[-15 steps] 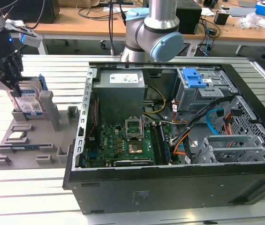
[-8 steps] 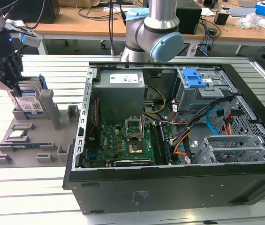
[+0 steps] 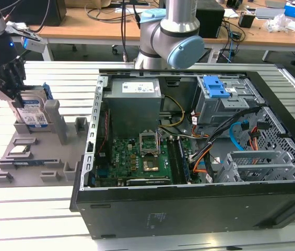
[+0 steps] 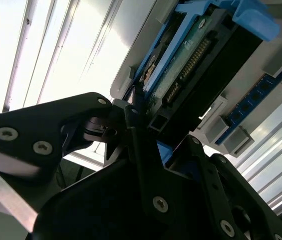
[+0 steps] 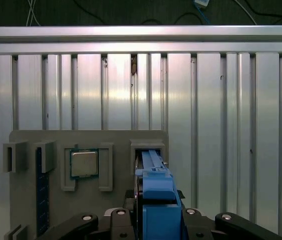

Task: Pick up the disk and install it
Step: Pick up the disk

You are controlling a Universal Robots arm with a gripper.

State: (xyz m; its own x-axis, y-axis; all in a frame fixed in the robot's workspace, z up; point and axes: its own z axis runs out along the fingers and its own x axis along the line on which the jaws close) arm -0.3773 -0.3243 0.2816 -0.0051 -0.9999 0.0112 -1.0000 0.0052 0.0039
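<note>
The disk (image 3: 32, 112) stands on edge in a slot of the grey holder tray (image 3: 32, 154) at the exterior view's left, its white-and-blue label facing out and blue bracket around it. My gripper (image 3: 12, 94) comes down over its top and is shut on the disk, one finger on each side. In the first wrist view the disk's blue bracket (image 5: 155, 190) runs straight between the fingers of my gripper (image 5: 154, 216). The second wrist view shows the disk's connector edge (image 4: 190, 60) just beyond my gripper (image 4: 150, 135), still seated in the holder.
The open computer case (image 3: 189, 209) lies to the exterior view's right, with a drive cage and its blue latch (image 3: 215, 86) at the back right. The arm's base (image 3: 170, 36) stands behind it. The holder also carries a processor chip (image 5: 84, 163) and a blue memory stick (image 4: 260, 95).
</note>
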